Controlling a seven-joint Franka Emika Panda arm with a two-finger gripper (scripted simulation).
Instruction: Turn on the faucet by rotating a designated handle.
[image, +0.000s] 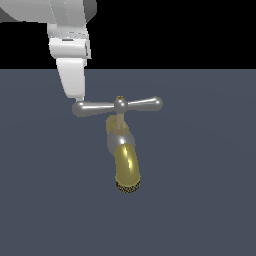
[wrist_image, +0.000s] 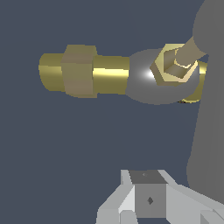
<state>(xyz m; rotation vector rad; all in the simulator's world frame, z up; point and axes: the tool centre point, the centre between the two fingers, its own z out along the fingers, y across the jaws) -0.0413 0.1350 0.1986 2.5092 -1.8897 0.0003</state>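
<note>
The faucet (image: 123, 145) stands on the dark grey floor, its brass-gold spout (image: 127, 167) curving toward the camera to a dark mesh tip. The handle (image: 142, 104) is a silver crossbar lying level across a ball hub with a small gold cap. My gripper (image: 75, 97) hangs from above with its white fingers together, the tips touching or just above the crossbar's end on the exterior view's left. It holds nothing. In the wrist view the gripper (wrist_image: 148, 176) shows at the edge, beside the blurred grey handle arm (wrist_image: 208, 113) and the faucet body (wrist_image: 142, 78) with its gold nut.
The floor (image: 200, 200) is a flat dark grey surface with a black background behind it. The white arm link (image: 70, 30) comes in from the exterior view's upper left.
</note>
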